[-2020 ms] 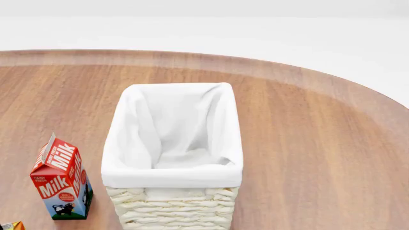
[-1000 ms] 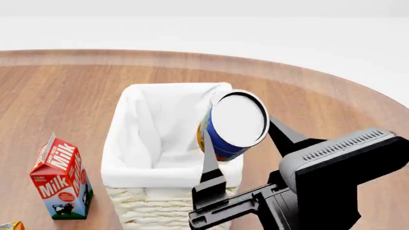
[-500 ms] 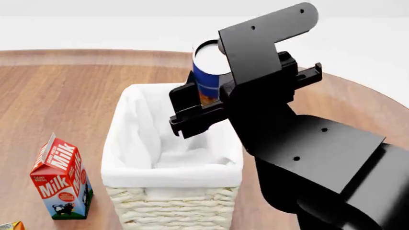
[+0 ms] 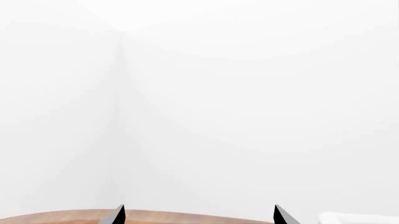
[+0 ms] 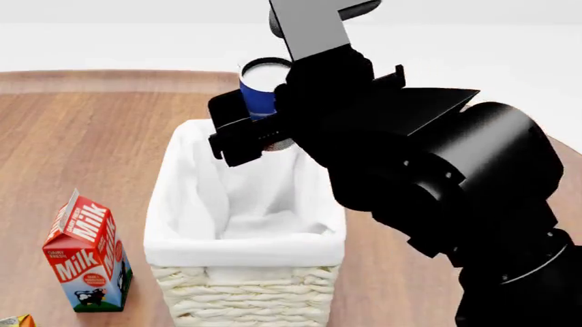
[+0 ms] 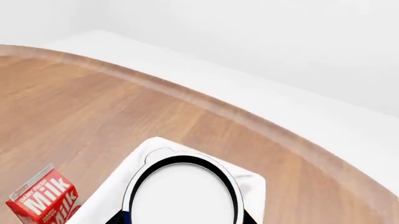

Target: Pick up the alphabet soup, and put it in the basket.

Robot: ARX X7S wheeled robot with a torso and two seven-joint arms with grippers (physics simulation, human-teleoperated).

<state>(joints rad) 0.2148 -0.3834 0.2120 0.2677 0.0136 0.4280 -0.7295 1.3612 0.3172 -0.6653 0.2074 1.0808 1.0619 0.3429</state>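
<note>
The alphabet soup can (image 5: 258, 90) is blue with a white lid. It is held upright in my right gripper (image 5: 262, 122), above the far end of the basket. The basket (image 5: 244, 298) is tall cream wicker with a white cloth lining, and it looks empty inside. In the right wrist view the can's lid (image 6: 184, 196) fills the gap between the jaws, with the basket's lining (image 6: 254, 185) below it. My left gripper (image 4: 198, 217) is open and empty, facing a white wall. It does not show in the head view.
A red milk carton (image 5: 86, 255) stands on the round wooden table (image 5: 454, 177) left of the basket, and shows in the right wrist view (image 6: 42, 199). A small orange object (image 5: 16, 321) sits at the bottom left corner. My right arm covers the table's right side.
My right arm came in from the lower right with the can, lifted it and carried it left and away over the basket's far end.
</note>
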